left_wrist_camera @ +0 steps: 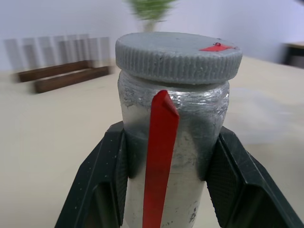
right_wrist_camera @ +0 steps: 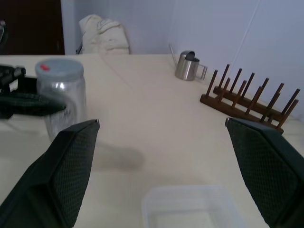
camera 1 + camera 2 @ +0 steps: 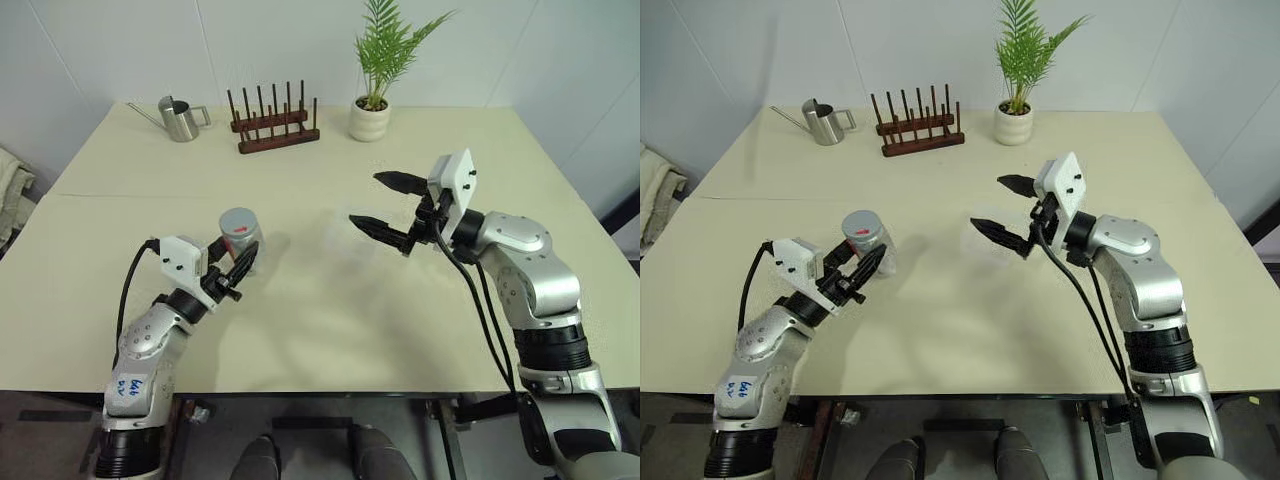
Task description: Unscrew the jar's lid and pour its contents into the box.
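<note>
The small silvery jar (image 3: 240,236) with a red stripe is held upright above the table's left middle, its grey lid (image 1: 178,54) with a red mark screwed on top. My left gripper (image 3: 240,268) is shut on the jar's body below the lid, one black finger (image 1: 107,175) on each side. The contents are inside the jar. My right gripper (image 3: 368,200) hovers open to the right of the jar, above the clear plastic box (image 2: 190,190), and points toward the jar (image 2: 61,97). The box (image 3: 980,245) lies on the table between the two grippers.
Along the table's far edge are a steel watering can (image 3: 180,120), a wooden peg rack (image 3: 275,128) and a potted plant (image 3: 369,120). A bundle of pale cloth (image 3: 10,190) lies off the table's left side.
</note>
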`<act>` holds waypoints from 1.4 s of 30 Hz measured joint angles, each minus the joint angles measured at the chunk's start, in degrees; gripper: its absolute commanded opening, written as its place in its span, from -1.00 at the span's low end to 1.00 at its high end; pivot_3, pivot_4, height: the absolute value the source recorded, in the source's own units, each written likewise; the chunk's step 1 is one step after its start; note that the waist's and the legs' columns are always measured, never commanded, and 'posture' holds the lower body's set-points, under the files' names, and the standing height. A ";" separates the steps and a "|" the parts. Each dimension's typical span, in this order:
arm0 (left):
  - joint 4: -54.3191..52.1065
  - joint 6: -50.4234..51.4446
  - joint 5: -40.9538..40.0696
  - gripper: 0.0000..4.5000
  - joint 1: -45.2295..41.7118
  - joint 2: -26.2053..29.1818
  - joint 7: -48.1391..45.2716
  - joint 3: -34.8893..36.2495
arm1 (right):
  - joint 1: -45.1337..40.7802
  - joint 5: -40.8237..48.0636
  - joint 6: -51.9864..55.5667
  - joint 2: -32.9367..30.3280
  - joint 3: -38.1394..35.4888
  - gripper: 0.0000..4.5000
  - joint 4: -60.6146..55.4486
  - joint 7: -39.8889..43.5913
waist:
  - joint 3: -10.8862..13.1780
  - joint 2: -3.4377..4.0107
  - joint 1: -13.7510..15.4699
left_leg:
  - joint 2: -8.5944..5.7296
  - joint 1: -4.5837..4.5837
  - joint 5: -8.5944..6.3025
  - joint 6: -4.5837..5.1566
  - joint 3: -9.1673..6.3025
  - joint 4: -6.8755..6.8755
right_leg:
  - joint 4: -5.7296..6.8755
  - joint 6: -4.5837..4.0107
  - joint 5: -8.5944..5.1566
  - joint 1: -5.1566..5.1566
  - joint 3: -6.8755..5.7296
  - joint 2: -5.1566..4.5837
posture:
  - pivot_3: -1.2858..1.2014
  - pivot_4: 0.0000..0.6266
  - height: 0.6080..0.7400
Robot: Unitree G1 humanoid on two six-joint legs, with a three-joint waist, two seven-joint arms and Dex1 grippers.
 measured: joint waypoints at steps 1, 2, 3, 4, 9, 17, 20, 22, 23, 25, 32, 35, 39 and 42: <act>0.05 0.16 -1.39 -0.18 -0.79 0.65 -2.11 -0.06 | 0.32 0.47 1.65 1.01 0.00 1.00 -2.02 -1.89 | 0.00 0.00 0.01 | 0.01 -0.01 0.00 0.00 -0.01 0.00 | 0.00 0.00 0.00 0.00 -0.01 0.00 | 0.03 -0.52 1.00; 0.12 0.95 -3.01 -0.18 -1.80 1.26 -4.20 -0.14 | 0.67 0.99 3.86 1.93 0.01 1.00 -4.59 -4.24 | 0.00 0.00 0.02 | 0.00 -0.02 0.00 0.00 -0.01 -0.02 | 0.01 -0.01 0.00 -0.02 -0.01 0.00 | 0.03 -0.52 1.00; 0.14 1.95 -4.41 -0.18 -2.82 1.99 -6.09 -0.25 | 0.88 1.77 6.27 2.96 0.04 1.00 -7.43 -6.55 | 0.00 0.00 0.02 | 0.01 -0.03 0.00 0.00 -0.03 -0.03 | 0.01 -0.01 -0.01 -0.02 -0.02 0.00 | 0.03 -0.52 1.00; 0.31 2.90 -5.52 -0.18 -3.82 2.46 -7.74 -0.47 | 0.93 2.50 8.28 3.76 0.03 1.00 -9.93 -8.61 | 0.00 0.00 0.02 | 0.00 -0.02 0.00 0.00 -0.03 -0.04 | 0.01 -0.01 -0.01 -0.02 -0.02 -0.01 | 0.03 -0.52 1.00; 4.75 7.06 -7.47 -0.18 -9.63 5.54 -15.26 -3.24 | 0.59 4.99 18.07 9.34 0.73 1.00 -20.17 -19.57 | 0.00 0.01 -0.19 | 0.02 -0.01 0.00 0.00 -0.04 -0.07 | 0.01 -0.13 -0.07 -0.05 -0.03 0.00 | 0.03 -0.52 1.00; 11.10 7.37 -7.30 -0.18 -15.96 5.78 -22.34 -7.50 | 0.11 4.49 26.97 14.37 6.41 1.00 -26.53 -30.00 | 0.00 0.00 -0.10 | 0.02 -0.01 0.00 0.00 -0.05 -0.36 | 0.00 -0.08 -0.05 -0.14 -0.06 -0.04 | 0.03 -0.52 1.00; 12.30 7.41 -7.12 -0.18 -16.92 5.70 -23.37 -8.57 | 0.35 3.86 28.77 14.35 8.44 1.00 -26.75 -31.42 | 0.00 0.00 -0.10 | 0.03 -0.02 0.00 0.00 -0.08 -0.53 | 0.05 0.14 0.06 -0.25 -0.11 -0.04 | 0.03 -0.52 1.00; 12.33 7.42 -7.11 -0.18 -17.56 5.70 -23.93 -8.86 | 0.58 2.86 28.98 14.33 9.60 1.00 -26.74 -31.88 | 0.00 0.00 -0.10 | 0.03 -0.03 0.00 0.00 -0.09 -0.66 | 0.09 0.23 0.10 -0.33 -0.12 -0.04 | 0.03 -0.52 1.00; 12.32 7.42 -7.11 -0.18 -17.76 5.71 -24.16 -8.89 | 0.66 2.53 28.98 14.32 9.84 1.00 -26.74 -31.92 | 0.00 0.00 -0.11 | 0.03 -0.03 0.00 0.00 -0.09 -0.72 | 0.11 0.24 0.10 -0.36 -0.13 -0.04 | 0.03 -0.52 1.00; 12.32 7.48 -7.05 -0.18 -17.79 5.74 -24.55 -8.96 | 0.71 1.92 28.97 13.93 10.34 1.00 -26.73 -31.90 | 0.00 0.00 -0.13 | 0.04 -0.03 0.00 0.00 -0.09 -0.80 | 0.14 0.24 0.09 -0.41 -0.14 -0.04 | 0.03 -0.52 1.00; 12.16 7.74 -5.98 -0.18 -17.77 6.18 -25.36 -9.03 | 1.28 0.39 28.97 13.51 11.95 1.00 -26.42 -31.40 | 0.00 0.00 -0.11 | 0.04 -0.14 0.01 -0.01 -0.09 -0.85 | 0.27 0.22 0.05 -0.63 -0.15 -0.04 | 0.03 -0.52 1.00; 12.05 7.74 -5.60 -0.18 -17.77 6.18 -25.38 -9.02 | 1.53 0.23 28.97 13.49 11.95 1.00 -26.38 -31.22 | 0.00 0.00 -0.13 | 0.04 -0.14 0.01 -0.01 -0.09 -0.85 | 0.29 0.22 0.05 -0.63 -0.15 -0.03 | 0.03 -0.52 1.00; 12.05 7.46 -5.05 -0.18 -17.78 6.00 -25.38 -9.02 | 1.65 -0.01 28.99 13.42 11.96 1.00 -26.30 -30.79 | 0.00 0.00 -0.11 | 0.04 -0.14 0.01 -0.02 -0.09 -0.85 | 0.29 0.22 0.05 -0.63 -0.15 -0.03 | 0.03 -0.52 1.00; 12.05 7.20 -4.91 -0.18 -17.78 5.71 -25.37 -9.02 | 2.23 -0.07 29.05 13.21 11.97 0.71 -26.27 -30.37 | 0.00 0.00 -0.11 | 0.04 -0.14 0.01 -0.02 -0.09 -0.85 | 0.28 0.22 0.05 -0.63 -0.15 -0.04 | 0.03 -0.52 1.00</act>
